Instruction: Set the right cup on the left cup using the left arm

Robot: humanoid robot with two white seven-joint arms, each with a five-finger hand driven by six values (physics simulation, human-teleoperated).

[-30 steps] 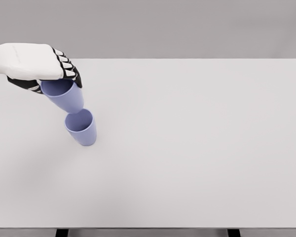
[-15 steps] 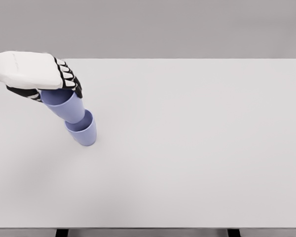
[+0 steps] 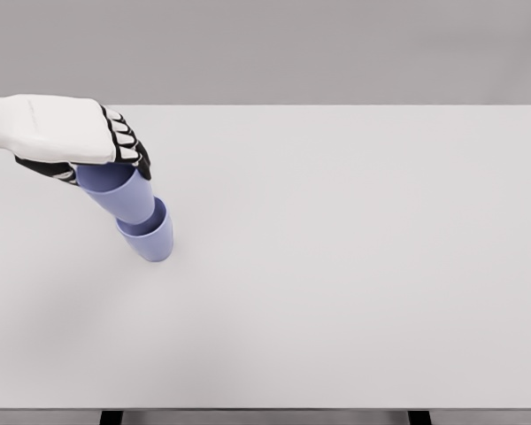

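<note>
Your left hand (image 3: 71, 142) comes in from the left edge, over the desk's (image 3: 354, 266) left side. Fingers (image 3: 128, 146) are curled down over the rim of the held cup (image 3: 119, 190), clamped on its top from above; the thumb shows below the palm, at the cup's left side. Held cup is tilted, base pointing down-right, and its bottom end sits inside the mouth of the lower cup (image 3: 152, 237). Lower cup stands on the desk just below-right of the hand, leaning a bit in this view. Whether the held cup is fully seated is hard to tell; looks partly nested.

Handling guess: thin plastic cups, light, stiff, smooth walls, likely slippery and easy to tip. Rim grip is fine, keep it there. The lower cup is free, so any side push from the tilted cup could slide or topple it. Straighten before you let go.

Right hand isn't visible.
</note>
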